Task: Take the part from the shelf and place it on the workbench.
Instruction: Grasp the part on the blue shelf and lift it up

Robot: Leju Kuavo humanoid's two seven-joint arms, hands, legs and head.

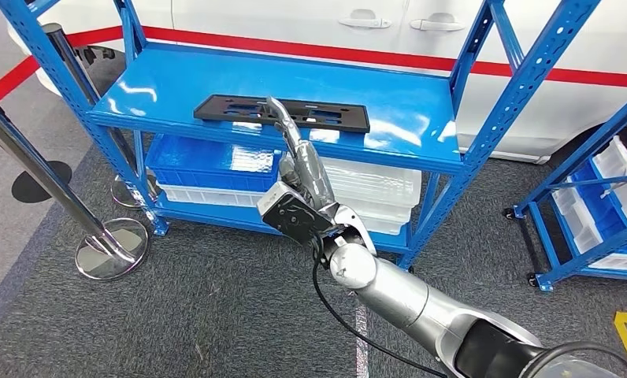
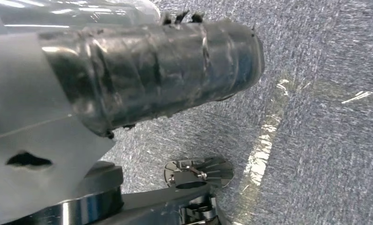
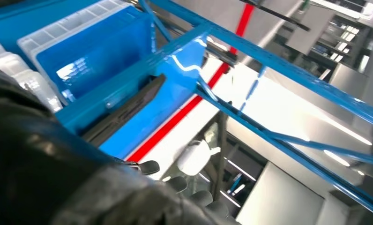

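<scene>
In the head view the part [image 1: 282,113], a flat black plate with cut-outs, lies on the top deck of the blue shelf [image 1: 405,110] in the upper middle of the frame, close to the deck's front edge. Its long axis runs almost level across the picture, parallel to that edge, one end pointing to the frame's left and the other to the right. The right robot hand [image 1: 294,157] rises from the lower right and sits just below the part's middle, its fingertips reaching up over the front edge and overlapping the plate; whether they touch it I cannot tell. The fingers look extended and close together, holding nothing. The left robot hand [image 2: 147,70] hangs over the carpet, its pose unclear. The right one is clearly nearer, so the reach should go forward and up across the part's short width.
</scene>
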